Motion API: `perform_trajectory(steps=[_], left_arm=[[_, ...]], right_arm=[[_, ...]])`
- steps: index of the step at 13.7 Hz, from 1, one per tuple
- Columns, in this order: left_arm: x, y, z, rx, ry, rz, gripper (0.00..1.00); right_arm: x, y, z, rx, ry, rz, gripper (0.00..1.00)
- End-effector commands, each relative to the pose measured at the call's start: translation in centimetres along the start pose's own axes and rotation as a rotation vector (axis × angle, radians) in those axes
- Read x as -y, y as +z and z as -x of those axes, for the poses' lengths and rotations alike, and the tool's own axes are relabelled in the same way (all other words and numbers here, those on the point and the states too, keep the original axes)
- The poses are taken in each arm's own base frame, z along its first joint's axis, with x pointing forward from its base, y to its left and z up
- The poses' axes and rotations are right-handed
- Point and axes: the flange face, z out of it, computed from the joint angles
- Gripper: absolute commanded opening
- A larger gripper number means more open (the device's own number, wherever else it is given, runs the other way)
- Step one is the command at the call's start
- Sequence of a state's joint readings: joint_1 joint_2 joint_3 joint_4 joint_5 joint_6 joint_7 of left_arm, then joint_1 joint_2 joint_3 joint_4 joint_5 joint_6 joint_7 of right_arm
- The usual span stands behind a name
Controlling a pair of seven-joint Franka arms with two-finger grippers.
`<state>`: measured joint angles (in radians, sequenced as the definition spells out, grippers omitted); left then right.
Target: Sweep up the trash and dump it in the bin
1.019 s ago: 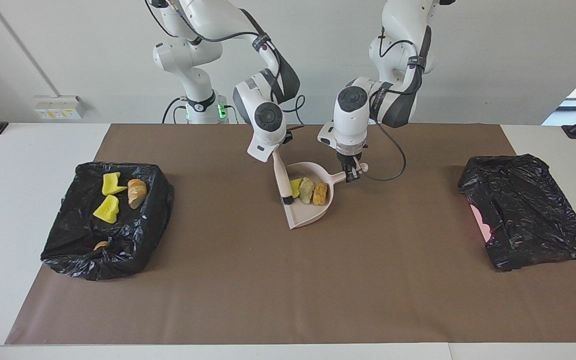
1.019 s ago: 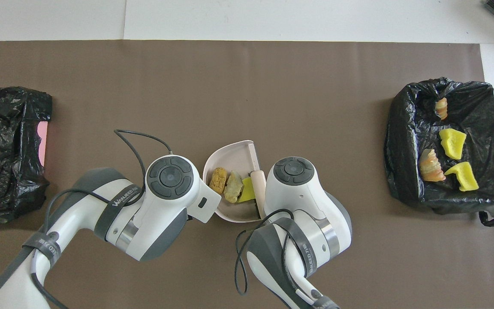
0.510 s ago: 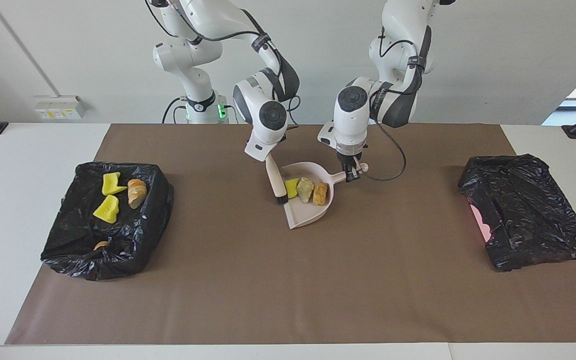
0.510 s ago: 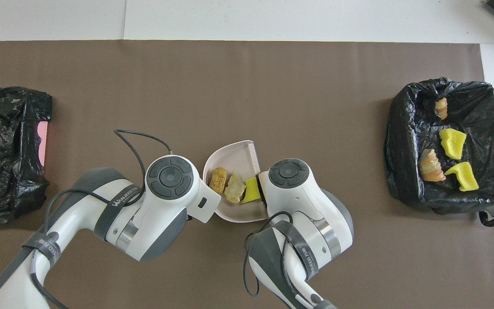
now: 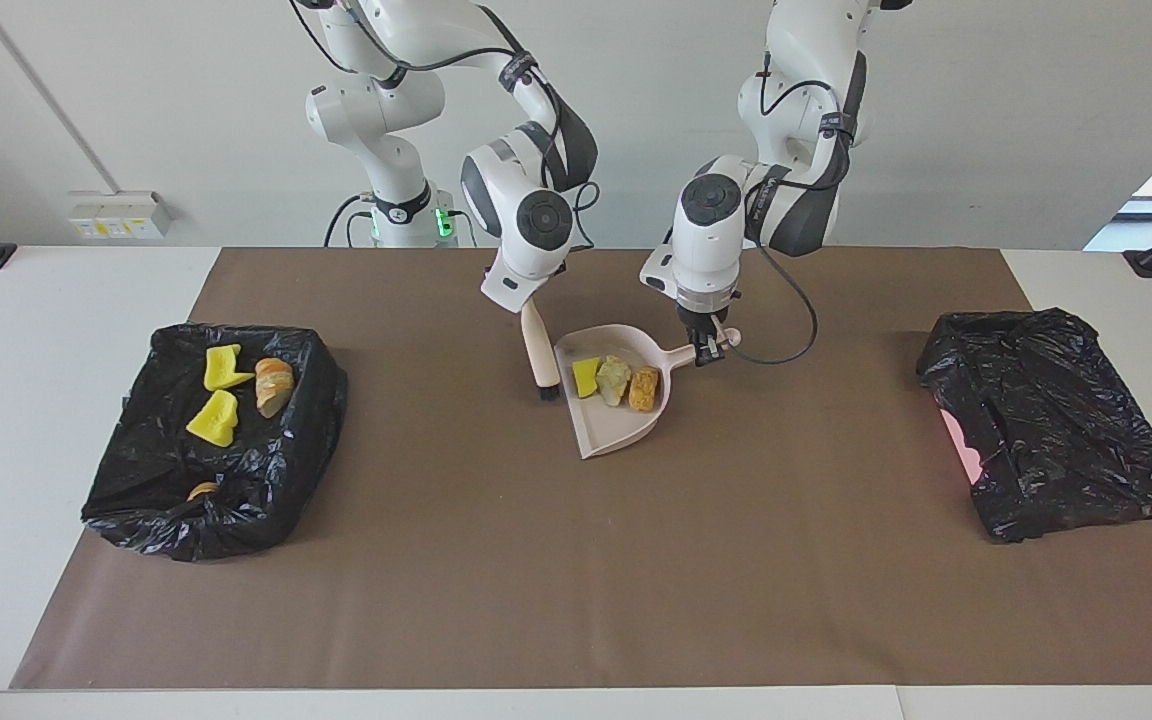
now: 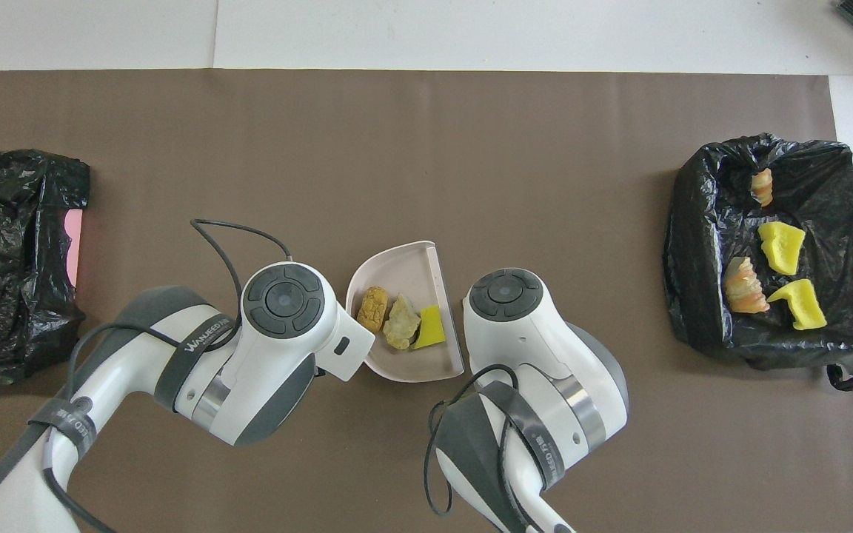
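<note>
A pale pink dustpan (image 5: 608,430) lies at the middle of the mat, and my left gripper (image 5: 706,346) is shut on its handle. In the pan lie three pieces of trash: a yellow chunk (image 5: 586,376), a pale lump (image 5: 614,380) and a brown lump (image 5: 643,389). My right gripper (image 5: 526,308) is shut on the pink brush (image 5: 538,355), which hangs bristles down just outside the pan, toward the right arm's end. In the overhead view the pan (image 6: 397,259) shows between the two wrists, which hide both grippers. The bin (image 5: 136,480), lined with a black bag, holds several scraps.
A second container wrapped in black plastic (image 5: 1046,420) sits toward the left arm's end of the table, with pink showing at one edge. The brown mat (image 5: 576,580) covers most of the table. The left arm's cable loops beside the dustpan handle.
My right gripper has drawn the brush out of the dustpan, up and toward the right arm's end. The three scraps stay in the pan, which has shifted slightly.
</note>
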<state>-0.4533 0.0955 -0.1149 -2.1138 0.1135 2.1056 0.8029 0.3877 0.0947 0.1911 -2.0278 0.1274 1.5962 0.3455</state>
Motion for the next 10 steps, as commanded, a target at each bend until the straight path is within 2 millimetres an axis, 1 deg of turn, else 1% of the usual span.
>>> perform_trajectory(steps=[1, 2, 3, 4, 5, 6, 7, 8, 9, 10], left_arm=[[2.4, -2.1, 4.6, 0.0, 0.039, -0.002, 0.0], [3.5, -3.1, 7.1, 0.001, 0.062, 0.0, 0.0], [4.8, -4.2, 10.0, -0.007, 0.071, -0.013, 0.0], [6.1, -4.9, 13.0, -0.016, 0.076, -0.025, 0.0], [7.5, -6.1, 16.2, -0.024, 0.097, -0.046, 0.0], [8.7, -7.2, 18.8, -0.027, 0.124, -0.059, 0.0], [9.8, -8.4, 21.2, -0.032, 0.123, -0.062, 0.0], [10.9, -9.3, 24.2, -0.048, 0.078, -0.055, 0.0], [11.9, -10.3, 27.3, -0.062, 0.018, -0.055, 0.0], [12.7, -11.3, 30.3, -0.066, -0.038, -0.07, 0.0]], right_arm=[[-1.6, -2.3, 3.5, -0.004, 0.107, -0.008, 0.0], [-0.9, -1.8, 4.2, 0.018, 0.149, -0.057, 0.0], [-0.1, -1.0, 5.0, 0.035, 0.17, -0.115, 0.0], [0.7, -0.5, 5.5, 0.016, 0.181, -0.154, 0.0], [1.7, 0.1, 5.9, -0.011, 0.213, -0.18, 0.0], [3.1, 0.8, 6.2, -0.012, 0.242, -0.187, 0.0], [4.9, 1.9, 6.8, -0.011, 0.224, -0.164, 0.0], [5.6, 3.1, 7.1, -0.018, 0.211, -0.154, 0.0], [5.8, 3.6, 6.8, -0.037, 0.22, -0.16, 0.0], [6.7, 4.5, 7.0, -0.041, 0.209, -0.151, 0.0]])
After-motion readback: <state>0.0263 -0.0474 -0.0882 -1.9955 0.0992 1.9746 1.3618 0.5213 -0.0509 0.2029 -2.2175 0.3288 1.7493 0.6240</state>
